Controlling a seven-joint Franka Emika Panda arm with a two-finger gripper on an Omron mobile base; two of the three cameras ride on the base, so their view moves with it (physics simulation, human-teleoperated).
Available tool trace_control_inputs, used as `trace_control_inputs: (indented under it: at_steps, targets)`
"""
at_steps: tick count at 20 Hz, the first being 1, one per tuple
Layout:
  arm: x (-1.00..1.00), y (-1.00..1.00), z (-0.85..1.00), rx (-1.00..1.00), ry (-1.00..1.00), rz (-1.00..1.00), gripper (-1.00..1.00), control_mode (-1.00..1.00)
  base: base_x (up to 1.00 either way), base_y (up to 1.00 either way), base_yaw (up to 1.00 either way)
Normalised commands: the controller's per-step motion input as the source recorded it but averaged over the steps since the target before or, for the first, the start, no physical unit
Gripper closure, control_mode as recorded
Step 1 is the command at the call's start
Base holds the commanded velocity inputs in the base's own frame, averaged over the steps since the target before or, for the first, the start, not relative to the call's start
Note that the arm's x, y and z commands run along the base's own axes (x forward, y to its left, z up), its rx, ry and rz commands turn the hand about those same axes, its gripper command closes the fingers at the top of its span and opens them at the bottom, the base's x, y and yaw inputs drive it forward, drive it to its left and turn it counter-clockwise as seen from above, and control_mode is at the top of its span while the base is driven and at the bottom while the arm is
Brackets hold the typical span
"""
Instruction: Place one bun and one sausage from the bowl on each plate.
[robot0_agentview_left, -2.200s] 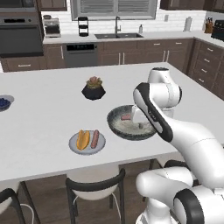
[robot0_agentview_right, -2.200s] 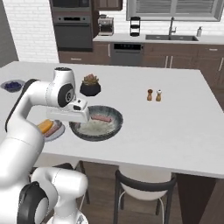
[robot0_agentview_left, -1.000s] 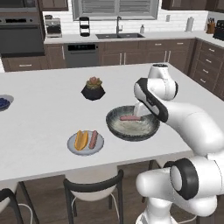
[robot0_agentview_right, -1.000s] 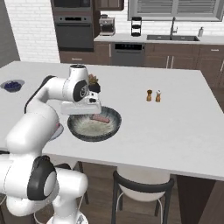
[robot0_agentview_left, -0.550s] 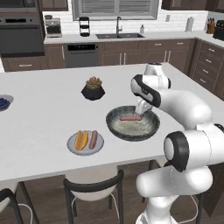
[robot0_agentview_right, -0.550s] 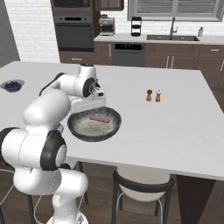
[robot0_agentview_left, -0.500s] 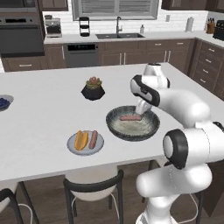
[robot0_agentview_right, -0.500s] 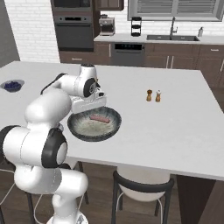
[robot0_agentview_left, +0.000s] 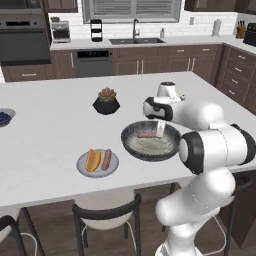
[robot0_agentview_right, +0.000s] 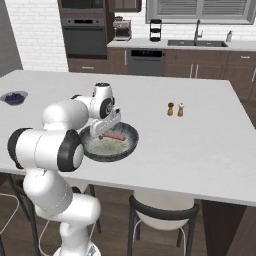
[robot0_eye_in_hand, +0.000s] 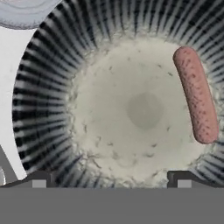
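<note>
No writing was legible. The gripper (robot0_eye_in_hand: 111, 178) hung wide open and empty over the bowl (robot0_agentview_left: 131, 148), touching nothing. One sausage (robot0_eye_in_hand: 196, 95) lay inside the bowl, near its rim.

Open gripper (robot0_agentview_right: 111, 121) hovers over sausage (robot0_agentview_right: 114, 135) in bowl (robot0_agentview_right: 126, 150).

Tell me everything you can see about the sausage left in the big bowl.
The sausage is a single reddish-pink link, speckled, with rounded ends, looking smooth and plump. It lies flat on the pale inner floor of the bowl, near the dark ribbed wall on the side away from the robot's base. Nothing else touches it. The gripper hangs just above the bowl, jaws open and empty.
</note>
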Motion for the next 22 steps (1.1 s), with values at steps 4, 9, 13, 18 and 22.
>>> trace_control_inputs:
  at_steps: [4, 9, 13, 18, 22]
  targets:
    - [0.64, 0.04, -0.41, -0.05, -0.06, 0.10, -1.00, -1.00, 0.00, 0.00, 0.00]
    - [0.49, 0.03, -0.13, -0.01, -0.13, 0.01, -1.00, -1.00, 0.00, 0.00, 0.00]
    - [0.33, 0.00, -0.12, 0.00, -0.05, 0.00, -1.00, -1.00, 0.00, 0.00, 0.00]
    - [0.19, 0.00, -0.25, 0.00, -0.05, 0.00, -1.00, -1.00, 0.00, 0.00, 0.00]
    - [0.20, 0.00, -0.21, 0.00, -0.05, 0.00, -1.00, -1.00, 0.00, 0.00, 0.00]
